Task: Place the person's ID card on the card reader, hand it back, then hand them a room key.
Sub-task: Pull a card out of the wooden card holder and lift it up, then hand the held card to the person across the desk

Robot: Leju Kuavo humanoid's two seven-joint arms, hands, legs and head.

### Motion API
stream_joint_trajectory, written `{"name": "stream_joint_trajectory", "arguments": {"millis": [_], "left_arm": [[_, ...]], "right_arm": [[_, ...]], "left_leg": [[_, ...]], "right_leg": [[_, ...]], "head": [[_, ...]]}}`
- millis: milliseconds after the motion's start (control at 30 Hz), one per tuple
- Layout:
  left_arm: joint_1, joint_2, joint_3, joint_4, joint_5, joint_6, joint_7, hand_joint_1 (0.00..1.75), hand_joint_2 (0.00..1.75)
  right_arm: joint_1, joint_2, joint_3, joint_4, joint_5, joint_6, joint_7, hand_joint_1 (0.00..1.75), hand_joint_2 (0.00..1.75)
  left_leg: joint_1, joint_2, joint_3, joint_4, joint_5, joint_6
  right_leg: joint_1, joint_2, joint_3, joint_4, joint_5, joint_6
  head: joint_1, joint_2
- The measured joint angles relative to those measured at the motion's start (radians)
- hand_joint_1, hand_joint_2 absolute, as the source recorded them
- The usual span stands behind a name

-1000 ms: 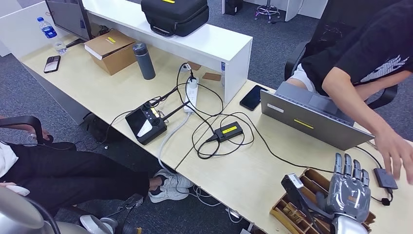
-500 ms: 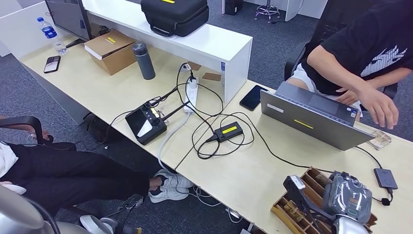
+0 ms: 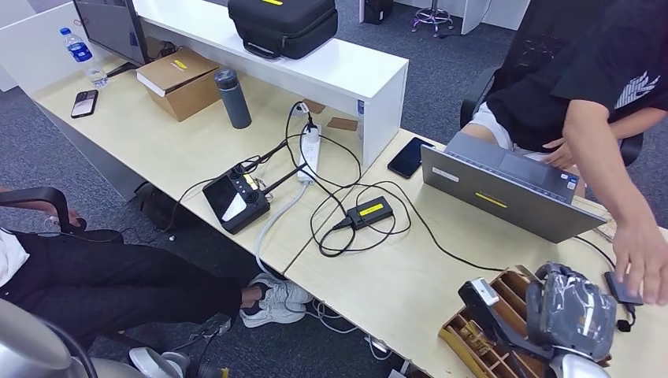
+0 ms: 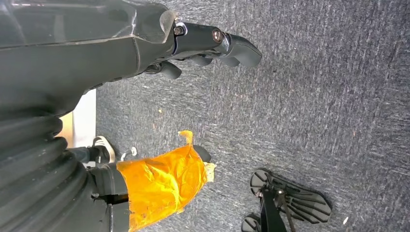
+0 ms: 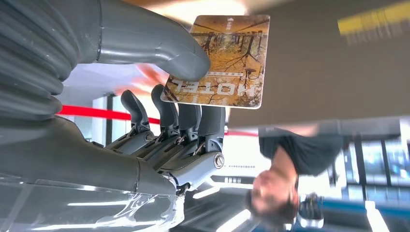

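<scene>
My right hand (image 5: 169, 121) pinches a room key card (image 5: 220, 60) between thumb and fingers; the card bears an autumn forest picture and the word HOTEL. In the head view that hand (image 3: 571, 315) hovers over a wooden organiser tray (image 3: 480, 346) at the table's near right corner. Just right of it lies the small black card reader (image 3: 618, 285), with a person's hand (image 3: 646, 256) reaching down onto its far side. My left hand (image 4: 208, 46) hangs over grey carpet with nothing in it, fingers loosely apart.
A grey laptop (image 3: 504, 201) stands open behind the tray, facing the seated person in a black shirt (image 3: 583, 71). A black phone (image 3: 410, 157), a power brick with cables (image 3: 370, 211) and a controller (image 3: 235, 201) lie further left on the desk.
My right hand's fingers, stretched upward a second ago, have curled in around the card. The person's hand left the reader, lifted toward the laptop, then came back down to it.
</scene>
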Motion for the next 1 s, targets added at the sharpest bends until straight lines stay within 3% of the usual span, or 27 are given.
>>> {"name": "stream_joint_trajectory", "arguments": {"millis": [167, 300, 567, 900, 933, 1000], "left_arm": [[0.0, 0.001, 0.0, 0.0, -0.001, -0.001, 0.0, 0.0, 1.75], [0.0, 0.002, 0.0, 0.0, -0.006, -0.004, 0.0, 0.0, 1.75], [-0.003, 0.013, 0.0, 0.0, -0.026, -0.015, -0.004, 0.0, 1.75], [-0.009, 0.021, -0.011, 0.0, -0.046, -0.027, -0.016, 0.0, 1.75], [-0.009, 0.021, -0.012, 0.0, -0.047, -0.028, -0.017, 0.0, 1.75], [-0.009, 0.021, -0.014, 0.0, -0.051, -0.03, -0.019, 0.0, 1.75]], "right_arm": [[-0.006, 0.002, 0.001, -0.107, -0.044, 0.008, -0.017, 1.43, 1.75], [-0.038, 0.011, 0.004, -0.159, -0.066, 0.038, -0.005, 1.68, 1.75], [-0.205, 0.04, 0.01, -0.156, -0.088, 0.101, 0.064, 1.75, 1.75], [-0.37, 0.093, 0.01, -0.002, -0.067, 0.135, 0.13, 1.75, 1.75], [-0.375, 0.096, 0.01, 0.012, -0.072, 0.134, 0.131, 1.61, 1.75], [-0.384, 0.099, 0.01, 0.039, -0.102, 0.134, 0.126, 0.77, 1.75]], "left_leg": [[0.0, 0.0, 0.0, 0.0, 0.0, 0.0], [0.0, 0.0, 0.0, 0.0, 0.0, 0.0], [0.0, 0.0, 0.0, 0.0, 0.0, -0.001], [0.0, 0.0, 0.0, 0.0, 0.0, -0.001], [0.0, 0.0, 0.0, 0.0, 0.0, -0.001], [0.0, 0.0, 0.0, 0.0, 0.0, -0.001]], "right_leg": [[0.0, 0.0, 0.0, 0.0, 0.0, 0.0], [0.0, 0.0, 0.0, 0.0, 0.0, 0.0], [0.0, 0.0, 0.0, 0.0, 0.001, -0.001], [0.0, 0.0, 0.0, 0.001, 0.001, -0.001], [0.0, 0.0, 0.0, 0.001, 0.001, -0.001], [0.0, 0.0, 0.0, 0.001, 0.001, -0.001]], "head": [[0.0, 0.0], [0.0, 0.0], [0.0, 0.0], [0.0, 0.0], [0.0, 0.0], [0.0, 0.0]]}}
